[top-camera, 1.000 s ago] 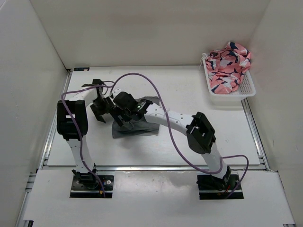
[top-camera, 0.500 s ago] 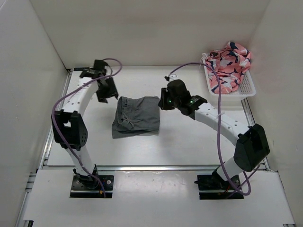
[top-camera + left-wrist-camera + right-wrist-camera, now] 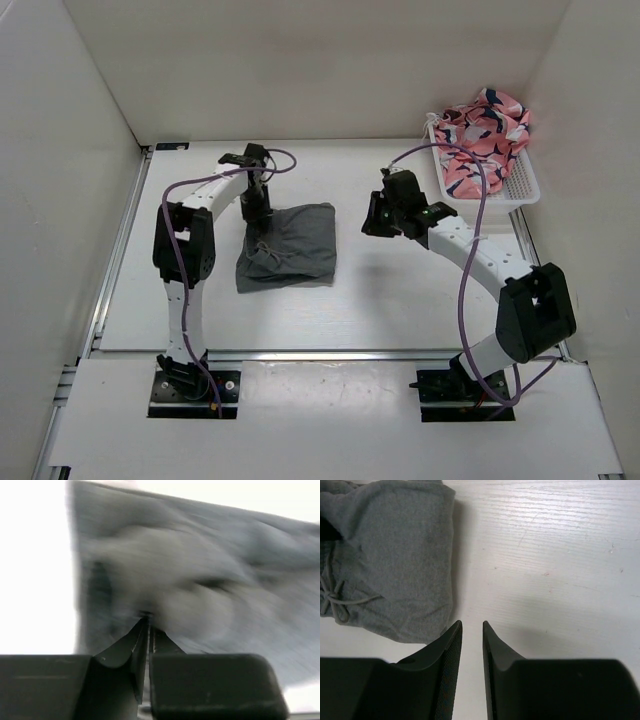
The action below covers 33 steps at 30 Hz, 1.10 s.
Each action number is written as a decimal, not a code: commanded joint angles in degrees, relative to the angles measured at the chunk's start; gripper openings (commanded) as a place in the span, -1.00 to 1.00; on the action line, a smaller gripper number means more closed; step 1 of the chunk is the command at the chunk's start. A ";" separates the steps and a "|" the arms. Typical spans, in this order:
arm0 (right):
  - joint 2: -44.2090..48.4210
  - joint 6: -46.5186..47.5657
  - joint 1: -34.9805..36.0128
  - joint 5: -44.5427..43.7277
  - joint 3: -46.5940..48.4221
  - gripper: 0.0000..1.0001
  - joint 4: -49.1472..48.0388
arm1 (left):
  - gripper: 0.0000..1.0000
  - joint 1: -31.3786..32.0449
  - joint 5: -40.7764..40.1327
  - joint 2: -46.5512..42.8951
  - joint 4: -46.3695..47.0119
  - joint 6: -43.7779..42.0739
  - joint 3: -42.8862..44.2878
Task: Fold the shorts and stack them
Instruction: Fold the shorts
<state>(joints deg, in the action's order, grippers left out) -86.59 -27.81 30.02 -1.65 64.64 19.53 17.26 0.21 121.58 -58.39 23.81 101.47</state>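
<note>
The dark grey shorts (image 3: 295,245) lie folded into a rough square on the white table, drawstring (image 3: 337,597) showing at the waistband. My left gripper (image 3: 258,210) is at their far left corner; in the blurred left wrist view its jaws are pressed almost together with the tips (image 3: 147,617) just over puckered cloth of the shorts (image 3: 225,570), shut on nothing. My right gripper (image 3: 370,220) hovers over bare table just right of the shorts (image 3: 395,555), not touching them. Its jaws (image 3: 471,623) stand a narrow gap apart with nothing between.
A white basket (image 3: 520,190) with pink patterned cloth (image 3: 485,135) heaped in it stands at the back right. White walls enclose the table at the left, back and right. Purple cables loop over both arms.
The left gripper has come from the far left corner of the table to the shorts' far left corner, already closed. The right arm has drawn back to the right.
</note>
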 commanded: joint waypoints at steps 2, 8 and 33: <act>2.21 0.22 0.04 1.39 -0.39 -0.44 0.16 | -0.63 -4.33 -0.73 1.11 1.17 -2.97 -0.57; 1.68 0.22 -0.49 1.39 0.74 -0.34 1.30 | -0.63 -4.86 -1.26 0.78 -0.49 -4.30 1.80; 16.97 1.97 -22.11 -9.51 -2.05 0.94 19.85 | 1.00 -13.56 1.46 -52.93 4.43 3.25 -29.04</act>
<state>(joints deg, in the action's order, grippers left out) -72.29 -26.76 8.27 -10.59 64.51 37.36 3.62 1.72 71.83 -57.17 24.82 74.39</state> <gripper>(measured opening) 0.975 0.996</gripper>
